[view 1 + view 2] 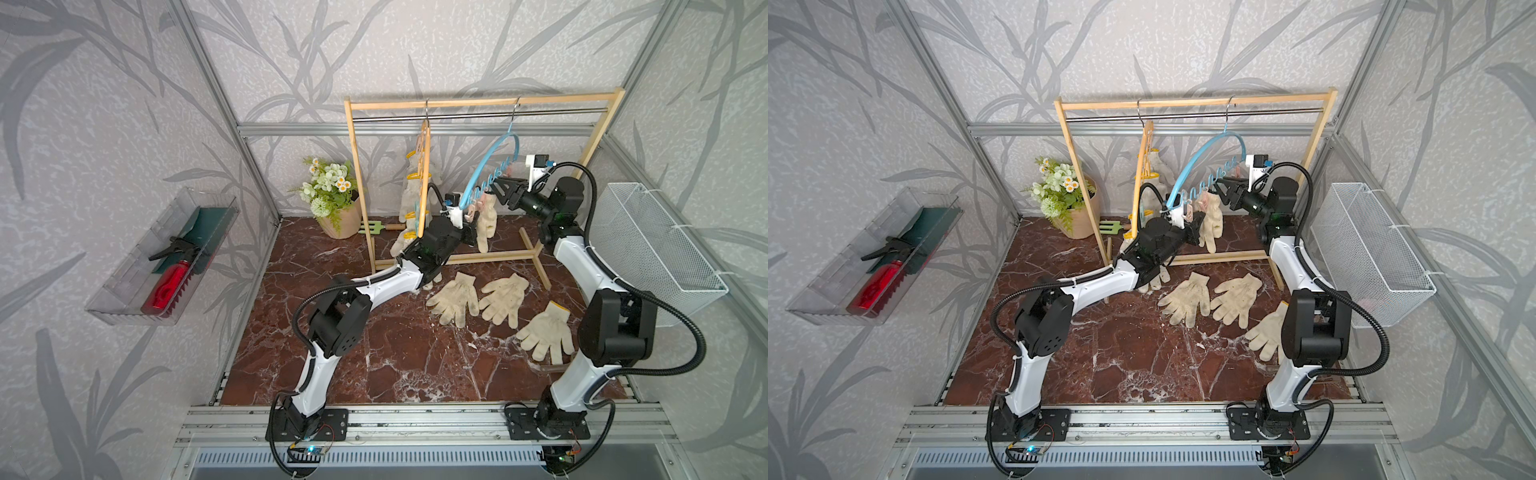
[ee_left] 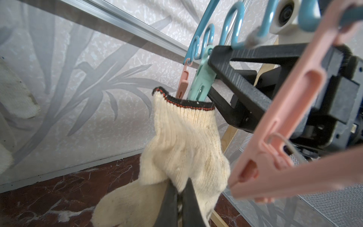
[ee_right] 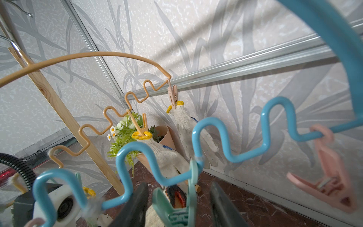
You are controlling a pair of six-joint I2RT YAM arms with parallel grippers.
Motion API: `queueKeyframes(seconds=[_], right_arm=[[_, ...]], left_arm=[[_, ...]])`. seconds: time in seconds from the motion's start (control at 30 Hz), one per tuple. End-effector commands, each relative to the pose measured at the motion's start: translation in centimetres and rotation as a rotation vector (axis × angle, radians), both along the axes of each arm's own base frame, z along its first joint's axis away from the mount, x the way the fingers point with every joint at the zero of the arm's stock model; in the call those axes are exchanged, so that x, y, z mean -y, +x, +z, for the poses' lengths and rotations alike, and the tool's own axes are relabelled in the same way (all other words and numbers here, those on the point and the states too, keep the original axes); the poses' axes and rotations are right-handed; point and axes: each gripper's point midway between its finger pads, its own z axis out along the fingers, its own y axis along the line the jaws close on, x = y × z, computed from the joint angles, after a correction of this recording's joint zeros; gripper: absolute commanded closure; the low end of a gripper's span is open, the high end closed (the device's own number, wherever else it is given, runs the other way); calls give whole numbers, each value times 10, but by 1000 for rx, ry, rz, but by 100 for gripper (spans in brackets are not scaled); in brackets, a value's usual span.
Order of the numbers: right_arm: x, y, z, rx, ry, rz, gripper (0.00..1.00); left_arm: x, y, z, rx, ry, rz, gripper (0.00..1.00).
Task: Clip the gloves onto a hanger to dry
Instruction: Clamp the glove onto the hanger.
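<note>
A blue wavy hanger (image 1: pixel 494 153) hangs from the wooden rack's rail (image 1: pixel 478 111). An off-white glove with a black-and-red cuff (image 2: pixel 182 137) dangles under it. My left gripper (image 2: pixel 179 186) is shut on its lower part. The cuff sits in the mouth of a green clip (image 3: pixel 174 208) on the hanger. My right gripper (image 3: pixel 178 186) stands open, one finger on either side of the clip's handles without touching them. In both top views three gloves (image 1: pixel 455 297) (image 1: pixel 1237 299) lie flat on the marble floor. Yellow-cuffed gloves (image 3: pixel 188 125) hang clipped on an orange hanger (image 3: pixel 117 57).
Pink clips (image 3: pixel 330 176) hang on the blue hanger close to both grippers. A flower pot (image 1: pixel 332 199) and a small green fork (image 1: pixel 374 227) sit at the rack's left foot. A white wire basket (image 1: pixel 652 249) is on the right wall, a clear tray (image 1: pixel 166 257) on the left wall.
</note>
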Motion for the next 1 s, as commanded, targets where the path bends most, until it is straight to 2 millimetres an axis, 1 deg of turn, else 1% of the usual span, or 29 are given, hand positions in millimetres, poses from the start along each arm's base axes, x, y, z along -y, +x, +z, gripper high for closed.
queueKeyframes(seconds=[0.0,0.07,0.13,0.17,0.27,0.43,0.67,0.8,0.97], right_arm=[[1,-1,8,35,-4,-2,48],[1,0,8,33,-2,-1,48],[0,0,7,32,3,2,49],[0,0,7,33,3,2,50],[1,0,7,34,1,-3,50],[2,0,8,38,-2,-11,50],[3,-2,8,41,-18,-20,50],[3,-3,7,41,-20,-25,50],[1,-5,9,46,-26,-30,50]], left_arm=[[-3,-3,6,17,-2,3,97],[-5,-5,7,16,2,4,83],[-9,-10,9,18,19,2,64],[-11,-12,10,20,27,2,60],[-21,-19,11,15,60,12,54],[-36,-36,11,14,99,2,52],[-57,-60,25,10,132,-3,51],[-71,-75,48,37,124,-5,50],[-77,-93,76,73,123,-40,49]])
